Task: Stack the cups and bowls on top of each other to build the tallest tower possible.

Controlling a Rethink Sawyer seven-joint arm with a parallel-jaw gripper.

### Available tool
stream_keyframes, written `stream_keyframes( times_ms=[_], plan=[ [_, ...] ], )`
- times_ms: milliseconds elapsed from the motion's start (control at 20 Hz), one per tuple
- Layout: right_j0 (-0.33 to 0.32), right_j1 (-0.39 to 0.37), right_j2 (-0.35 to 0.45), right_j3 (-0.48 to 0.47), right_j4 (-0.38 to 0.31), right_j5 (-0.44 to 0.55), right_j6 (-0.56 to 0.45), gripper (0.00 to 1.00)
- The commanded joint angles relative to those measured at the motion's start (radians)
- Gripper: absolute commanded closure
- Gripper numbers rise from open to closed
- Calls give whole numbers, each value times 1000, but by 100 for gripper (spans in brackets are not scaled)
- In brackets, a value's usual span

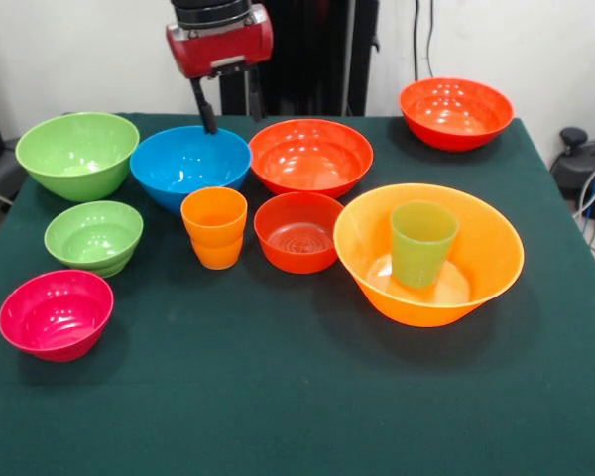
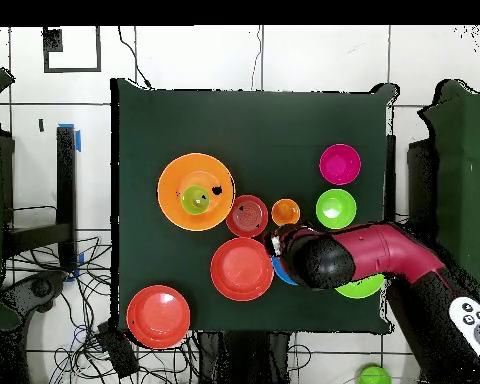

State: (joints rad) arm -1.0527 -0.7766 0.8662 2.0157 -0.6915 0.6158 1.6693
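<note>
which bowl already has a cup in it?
The largest orange bowl: the green cup stands upright inside it. The orange cup sits on the table; every other bowl is empty.

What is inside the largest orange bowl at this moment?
Inside the largest orange bowl one green cup stands upright, mouth up, on the bowl's floor. Nothing else shows in it. The part of the floor under the cup is covered.

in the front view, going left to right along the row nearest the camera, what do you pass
Pink bowl → small green bowl → orange cup → small red-orange bowl → largest orange bowl, with the green cup standing inside it.
</note>
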Motion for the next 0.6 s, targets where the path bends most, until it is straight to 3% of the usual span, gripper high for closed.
stream_keyframes(
  times_ms=[50, 600],
  plan=[
    [49, 26, 35, 51, -96, -38, -142, 0],
    [34, 15, 18, 51, -112, 93, -266, 0]
  ],
)
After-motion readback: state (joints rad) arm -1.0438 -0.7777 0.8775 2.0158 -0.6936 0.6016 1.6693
